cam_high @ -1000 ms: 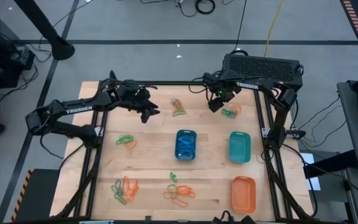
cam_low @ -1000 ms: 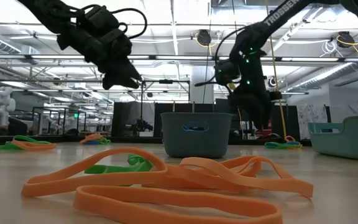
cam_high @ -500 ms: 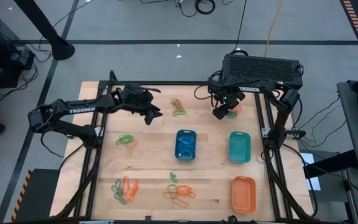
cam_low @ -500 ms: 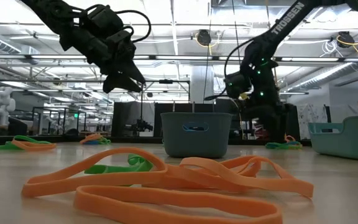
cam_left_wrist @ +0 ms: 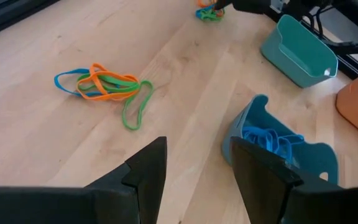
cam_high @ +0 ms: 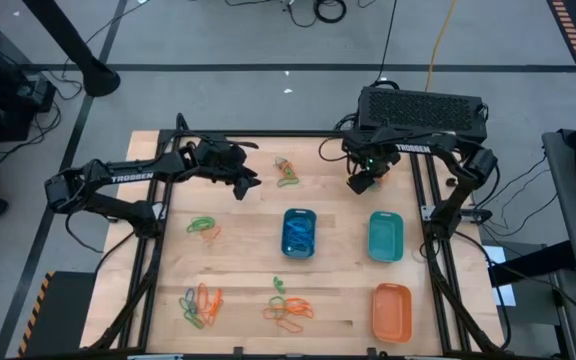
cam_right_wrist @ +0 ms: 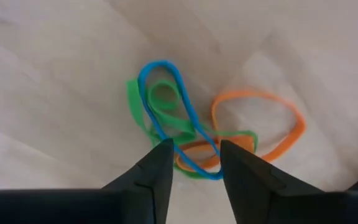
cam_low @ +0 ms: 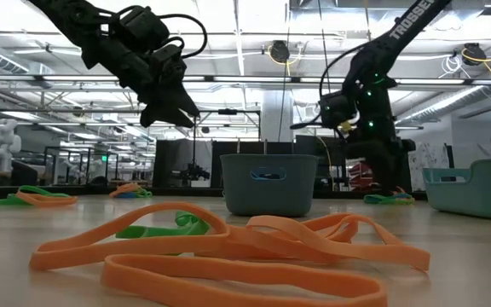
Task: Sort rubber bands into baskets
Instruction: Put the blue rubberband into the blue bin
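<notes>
text: "TROSSEN" | on: left arm [cam_high: 128, 179], right arm [cam_high: 415, 148] | low view: right arm [cam_low: 413, 15]

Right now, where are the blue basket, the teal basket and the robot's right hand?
blue basket [cam_high: 299, 233]: high view, on the blue bands lying inside it.
teal basket [cam_high: 385, 237]: high view, on its inner floor.
right hand [cam_right_wrist: 193, 163]: right wrist view, midway between its fingertips, above the tangled bands.

Our right gripper [cam_right_wrist: 194, 163]: we hold it low over a tangle of rubber bands [cam_right_wrist: 197, 134], fingers [cam_right_wrist: 157, 171] parted by a narrow gap.
Bands we see: one blue loop [cam_right_wrist: 166, 99], green ones [cam_right_wrist: 145, 112], one orange loop [cam_right_wrist: 272, 124], intertwined.
Blue loop: passes between our fingertips.
Surface: pale table [cam_right_wrist: 61, 81].
</notes>
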Tool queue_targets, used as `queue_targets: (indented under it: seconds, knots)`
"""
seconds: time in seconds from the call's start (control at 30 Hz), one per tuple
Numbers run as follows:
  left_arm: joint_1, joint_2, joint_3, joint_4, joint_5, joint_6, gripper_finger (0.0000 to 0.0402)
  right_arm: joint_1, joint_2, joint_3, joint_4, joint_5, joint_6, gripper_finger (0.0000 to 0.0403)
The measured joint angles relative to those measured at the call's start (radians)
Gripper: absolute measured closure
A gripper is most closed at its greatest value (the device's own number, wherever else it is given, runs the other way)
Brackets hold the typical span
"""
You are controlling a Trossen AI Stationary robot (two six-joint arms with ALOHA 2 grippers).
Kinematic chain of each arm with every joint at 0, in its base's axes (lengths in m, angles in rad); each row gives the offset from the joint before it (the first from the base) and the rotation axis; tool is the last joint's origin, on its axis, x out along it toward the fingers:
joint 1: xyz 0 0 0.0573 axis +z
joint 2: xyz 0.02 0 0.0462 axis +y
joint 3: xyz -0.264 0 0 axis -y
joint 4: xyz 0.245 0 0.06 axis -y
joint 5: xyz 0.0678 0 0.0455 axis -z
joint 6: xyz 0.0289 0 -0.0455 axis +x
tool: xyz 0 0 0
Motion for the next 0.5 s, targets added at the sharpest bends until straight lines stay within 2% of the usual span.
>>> queue_targets:
  seconds: [0.17,0.5]
  knots:
    - [0.000,0.000,0.000,0.000,0.000,-0.001,0.0220,-0.001,0.000,-0.040,0.006,0.000,0.006,0.0290]
    - [0.000,0.000,0.000,0.000,0.000,-0.001,0.0220,-0.001,0.000,-0.068,0.027,0.000,0.019,0.0292]
